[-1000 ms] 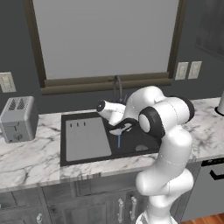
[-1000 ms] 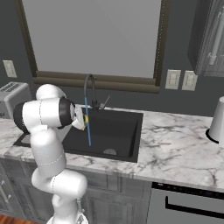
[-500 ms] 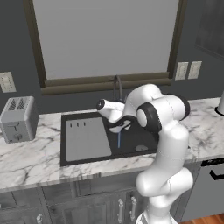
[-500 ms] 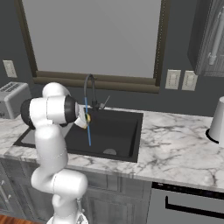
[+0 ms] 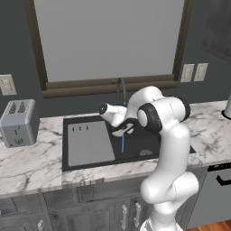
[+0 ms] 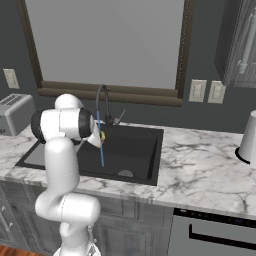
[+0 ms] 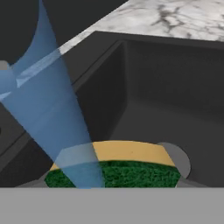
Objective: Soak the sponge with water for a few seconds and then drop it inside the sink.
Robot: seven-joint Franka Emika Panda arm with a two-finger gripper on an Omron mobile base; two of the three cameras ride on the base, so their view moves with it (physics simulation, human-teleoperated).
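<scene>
Holding sponge under water: claw clamped on it, over sink basin.
Risk: grip looks shallow, so wet sponge could slip early; if arm drifts toward drainboard, drop could land there, not in basin. Stream hits sponge's one end only, so soak may be partial. Sponge: yellow body, green scour face, just below faucet, above drain.
</scene>
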